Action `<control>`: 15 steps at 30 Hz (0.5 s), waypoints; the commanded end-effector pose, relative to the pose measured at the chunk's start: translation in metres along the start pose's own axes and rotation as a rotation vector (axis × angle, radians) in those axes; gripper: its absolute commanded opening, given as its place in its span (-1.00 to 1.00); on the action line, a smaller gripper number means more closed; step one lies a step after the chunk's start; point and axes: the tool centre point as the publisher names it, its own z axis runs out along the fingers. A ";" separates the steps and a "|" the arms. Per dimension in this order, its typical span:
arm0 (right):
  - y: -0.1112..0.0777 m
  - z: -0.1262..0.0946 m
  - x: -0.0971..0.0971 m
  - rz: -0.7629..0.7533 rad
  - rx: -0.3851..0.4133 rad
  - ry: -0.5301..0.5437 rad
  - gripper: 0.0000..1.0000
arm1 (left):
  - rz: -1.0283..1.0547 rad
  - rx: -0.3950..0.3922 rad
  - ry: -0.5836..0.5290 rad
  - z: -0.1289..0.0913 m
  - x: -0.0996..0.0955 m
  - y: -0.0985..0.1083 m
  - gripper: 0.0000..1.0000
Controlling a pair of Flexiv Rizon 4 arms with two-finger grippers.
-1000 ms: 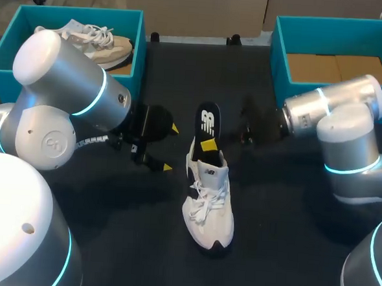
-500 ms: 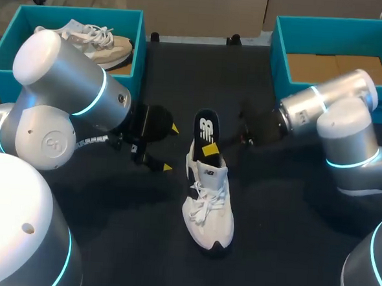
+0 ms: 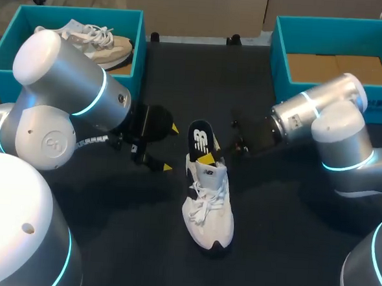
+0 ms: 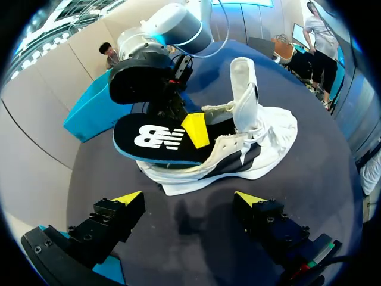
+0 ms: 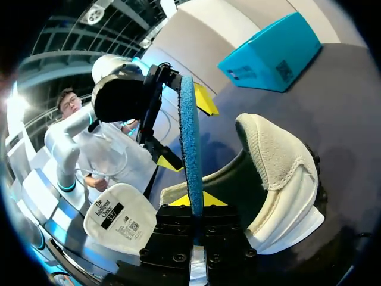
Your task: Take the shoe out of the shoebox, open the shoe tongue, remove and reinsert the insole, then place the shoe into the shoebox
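A dark table [image 3: 126, 243] carries three things; a white shoe [image 3: 208, 209] stands on its sole near the middle, toe toward the near edge; a left teal box [image 3: 139, 49] sits at the far left corner; a right teal box [image 3: 279, 51] sits at the far right corner, well apart from the shoe.

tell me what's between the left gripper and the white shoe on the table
Nothing: in the left wrist view only bare dark table separates the open left gripper from the white shoe.
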 end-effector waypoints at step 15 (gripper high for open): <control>0.026 -0.023 0.000 -0.049 0.050 -0.078 -0.47 | 0.000 -0.003 0.000 0.000 0.000 0.000 1.00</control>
